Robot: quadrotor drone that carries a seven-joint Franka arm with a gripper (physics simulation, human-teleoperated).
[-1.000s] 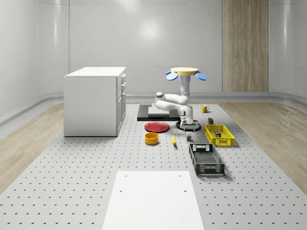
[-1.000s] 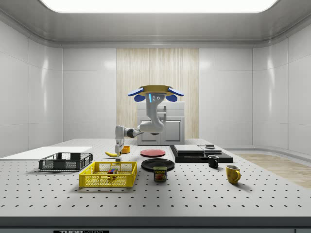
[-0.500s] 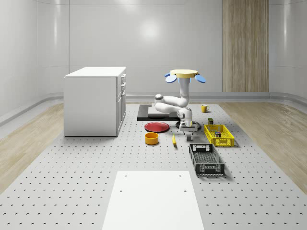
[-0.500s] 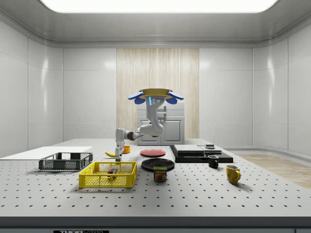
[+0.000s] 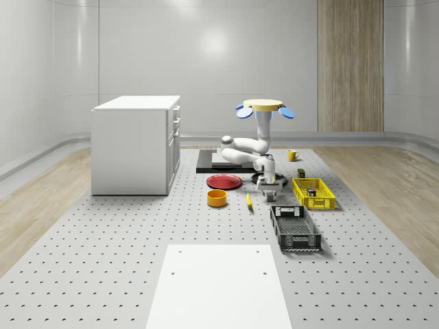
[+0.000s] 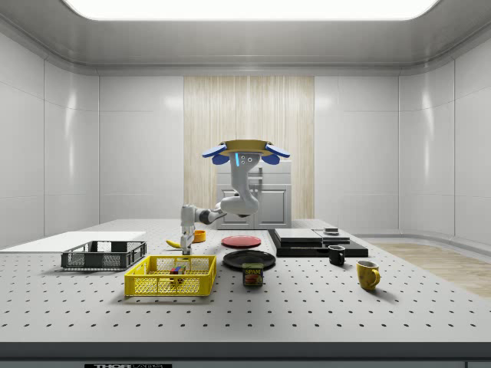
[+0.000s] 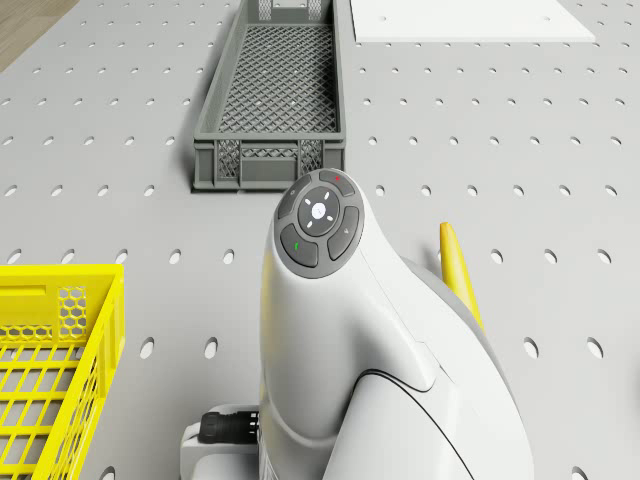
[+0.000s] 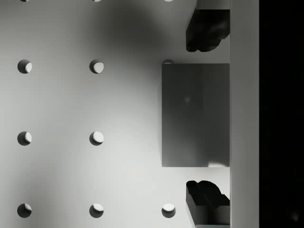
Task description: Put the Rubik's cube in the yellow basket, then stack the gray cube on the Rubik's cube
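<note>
Two dark fingertips (image 8: 205, 29) are flanking the small gray cube (image 8: 195, 115) on the perforated table (image 8: 71, 104), jaws open, gaps at both edges. The arm (image 5: 265, 105) is reaching down beside the yellow mesh basket (image 5: 313, 192), where the multicoloured Rubik's cube (image 6: 178, 270) is sitting. Bare table is lying between cube and dark gray crate (image 7: 276, 92).

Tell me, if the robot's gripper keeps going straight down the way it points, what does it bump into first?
Most likely the gray cube. In the wrist view the cube sits between the two fingertips, so the open gripper would probably straddle it, and the fingertips would then reach the table on either side.
</note>
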